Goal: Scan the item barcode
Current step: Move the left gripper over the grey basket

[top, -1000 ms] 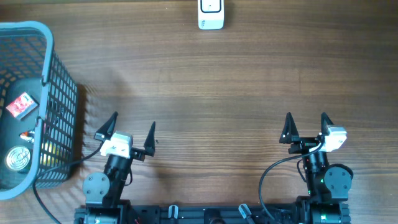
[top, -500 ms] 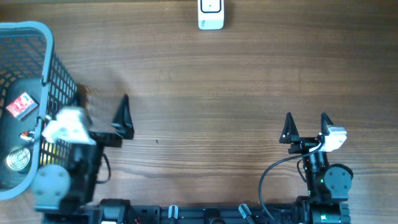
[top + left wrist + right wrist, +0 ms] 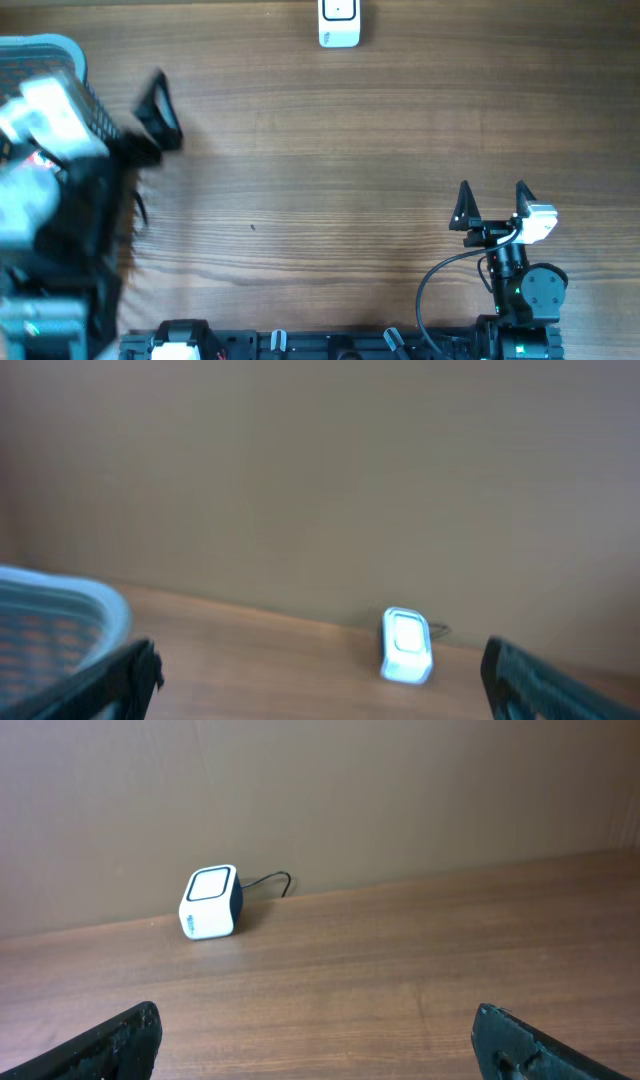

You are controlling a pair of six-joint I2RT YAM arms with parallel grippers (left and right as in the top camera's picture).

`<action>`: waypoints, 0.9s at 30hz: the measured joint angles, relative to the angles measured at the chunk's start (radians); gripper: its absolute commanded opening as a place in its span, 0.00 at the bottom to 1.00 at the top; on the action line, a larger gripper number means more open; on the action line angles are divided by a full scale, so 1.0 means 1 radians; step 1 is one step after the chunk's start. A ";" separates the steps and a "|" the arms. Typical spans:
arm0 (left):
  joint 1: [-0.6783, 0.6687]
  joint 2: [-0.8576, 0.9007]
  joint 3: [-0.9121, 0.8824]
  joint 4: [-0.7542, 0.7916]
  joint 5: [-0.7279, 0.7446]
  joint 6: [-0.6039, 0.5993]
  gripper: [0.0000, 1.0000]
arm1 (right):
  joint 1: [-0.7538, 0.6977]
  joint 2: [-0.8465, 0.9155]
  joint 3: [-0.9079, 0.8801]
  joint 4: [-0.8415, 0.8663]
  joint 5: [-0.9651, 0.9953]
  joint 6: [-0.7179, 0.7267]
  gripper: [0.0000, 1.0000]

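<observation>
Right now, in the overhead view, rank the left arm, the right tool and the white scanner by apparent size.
1. left arm, though blurred and nearer the camera, which inflates it.
2. right tool.
3. white scanner, cut off by the top edge.

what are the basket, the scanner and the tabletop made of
Basket: likely moulded plastic, matte pale blue, smooth rounded rim.
Scanner: probably hard plastic, white shell with dark sides, slightly glossy.
Tabletop: wood or wood-look laminate, brown with long grain lines; the pictures cannot settle which.
</observation>
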 measured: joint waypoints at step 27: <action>0.582 0.813 0.939 -1.121 -0.090 -0.482 1.00 | 0.000 0.000 -0.001 0.000 0.000 0.000 1.00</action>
